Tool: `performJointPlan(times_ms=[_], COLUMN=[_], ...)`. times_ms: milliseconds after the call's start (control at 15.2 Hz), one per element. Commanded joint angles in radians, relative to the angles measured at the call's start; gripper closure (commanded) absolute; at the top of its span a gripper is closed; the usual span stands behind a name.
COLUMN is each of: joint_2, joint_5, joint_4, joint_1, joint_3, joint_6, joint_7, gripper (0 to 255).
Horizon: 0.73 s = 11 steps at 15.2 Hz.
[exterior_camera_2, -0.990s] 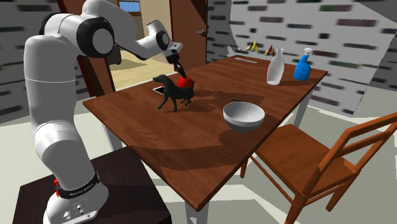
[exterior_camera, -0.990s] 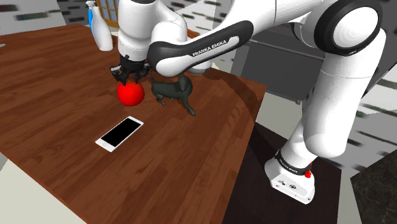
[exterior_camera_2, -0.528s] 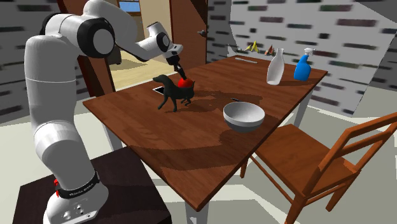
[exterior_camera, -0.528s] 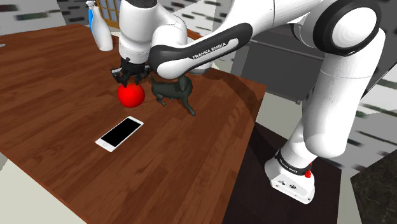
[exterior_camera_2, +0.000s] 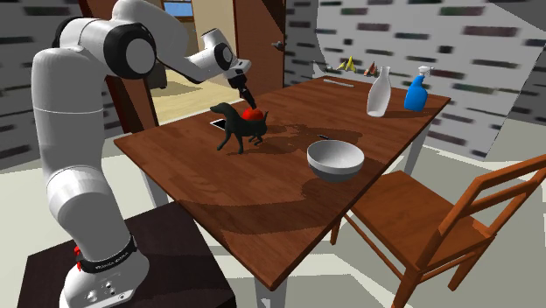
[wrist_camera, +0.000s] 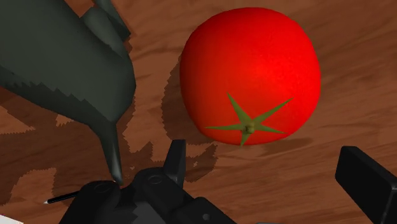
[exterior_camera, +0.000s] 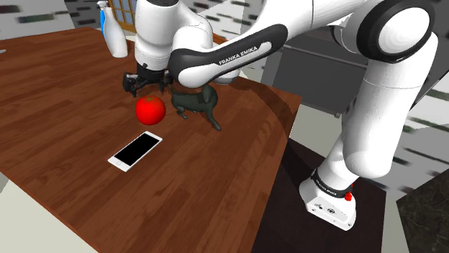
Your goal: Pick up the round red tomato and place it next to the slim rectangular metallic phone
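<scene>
Wrist view, gripper [wrist_camera: 272,173]: fingers [wrist_camera: 369,184] spread wide and pinching nothing; the tomato [wrist_camera: 249,73] lies ahead of them, untouched.
Shoulder view, gripper: hangs just above the tomato, at its 11 o'clock.
Tomato position: red and round, resting on the wooden table [exterior_camera: 216,187] with its green stalk turned toward the hand.
Dog figurine [exterior_camera: 196,103]: dark, standing just beside the tomato at its 3 o'clock in the shoulder view, and close to one finger in the wrist view.
Phone [exterior_camera: 134,150]: flat, dark screen up, at the tomato's 7 o'clock, near but apart.
Risk, rolling: a round fruit probably rolls at a nudge, so an off-centre squeeze could push it away from the fingers.
Risk, figurine: the finger on the dog's side has little room, so a descent or swing could tip the dog over.
Risk, phone: a release too low or too far toward 7 o'clock could set the tomato on the screen or push the phone along.
Count, task things: one tomato, one phone.
Count, tool: one gripper, two fingers.
Count, others in the second exterior view: one dog figurine, one grey bowl [exterior_camera_2: 335,158], one white bottle [exterior_camera_2: 378,92], one blue spray bottle [exterior_camera_2: 416,92], one wooden chair [exterior_camera_2: 446,229].
</scene>
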Motion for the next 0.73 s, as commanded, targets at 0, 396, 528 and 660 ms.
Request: performJointPlan(times_ms=[0, 396, 528, 660], joint_2=[-0.037, -0.078, -0.078, -0.078], joint_5=[0.024, 0.053, 0.053, 0.053], joint_4=[-0.003, -0.004, -0.004, -0.004], joint_1=[-0.001, -0.002, -0.002, -0.002], joint_3=[0.011, 0.021, 0.021, 0.021], joint_6=[-0.03, -0.065, -0.065, -0.065], joint_7=[-0.012, -0.029, -0.029, -0.029], gripper=[0, 0, 0, 0])
